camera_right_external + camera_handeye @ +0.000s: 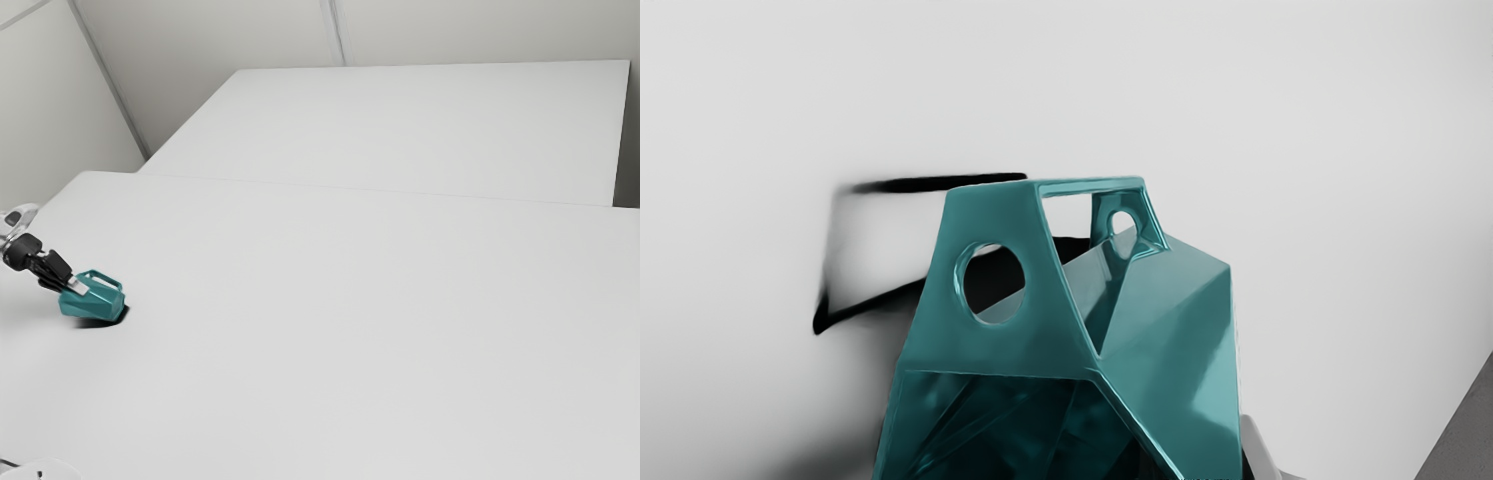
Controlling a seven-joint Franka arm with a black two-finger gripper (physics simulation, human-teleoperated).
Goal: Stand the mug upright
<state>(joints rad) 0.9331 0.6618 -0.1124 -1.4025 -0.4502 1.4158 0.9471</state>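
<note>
Mia: Look from the arm's side. Where is the mug (93,299)?

Ben: On or just over the bench (350,320), near its back corner at the exterior view's left. It is well away from the edge at the exterior view's right. The handle (103,278) points up.

Mia: Is the mug standing up?

Ben: No, it lies on its side. The mouth end is toward the arm (20,225), and the bottom end is away from it. There is a dark shadow (102,323) under it, and I can't tell if the mug touches the bench.

Mia: What are the fingers (79,287) doing?

Ben: I can't tell if they are open or shut.

Mia: Now look from the wrist. What do you see?

Ben: The big open mouth (1013,427) faces the arm. The handle has 2 round holes, 1 at each end. The bench is all around it.

Mia: So how much of the job is done?

Ben: The big part is left, I think. The mug needs to turn until its mouth looks up and its bottom sits flat on the bench.
</note>
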